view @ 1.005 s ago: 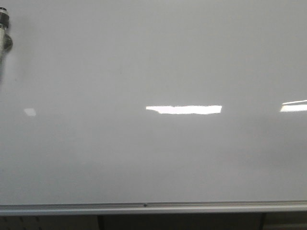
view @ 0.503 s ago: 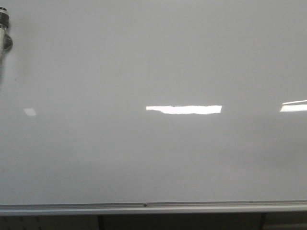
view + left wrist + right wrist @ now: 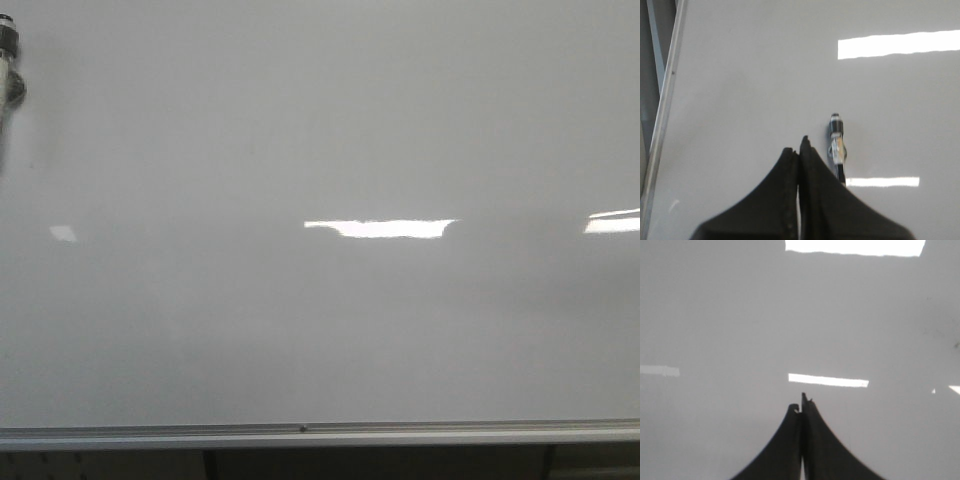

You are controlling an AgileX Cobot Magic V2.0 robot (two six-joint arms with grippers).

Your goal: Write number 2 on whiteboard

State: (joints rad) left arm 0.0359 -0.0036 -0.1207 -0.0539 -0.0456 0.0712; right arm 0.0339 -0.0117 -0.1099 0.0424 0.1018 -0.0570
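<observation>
The whiteboard is glossy pale grey-white and fills the front view, with a silver edge rail along the near side. No number 2 shows on it in any view. A black-and-clear marker lies at its far left edge. My left gripper is shut and empty over the board, with the marker just beside its fingers and partly hidden behind one. My right gripper is shut and empty over bare board. Neither gripper shows in the front view.
Bright rectangular light reflections lie on the board. In the left wrist view the board's metal edge rail runs close by, with a dark drop beyond it. Faint dark specks mark the board in the right wrist view.
The right end of the central light reflection has darkened slightly, as if a shadow crept over it. The marker has not moved.
</observation>
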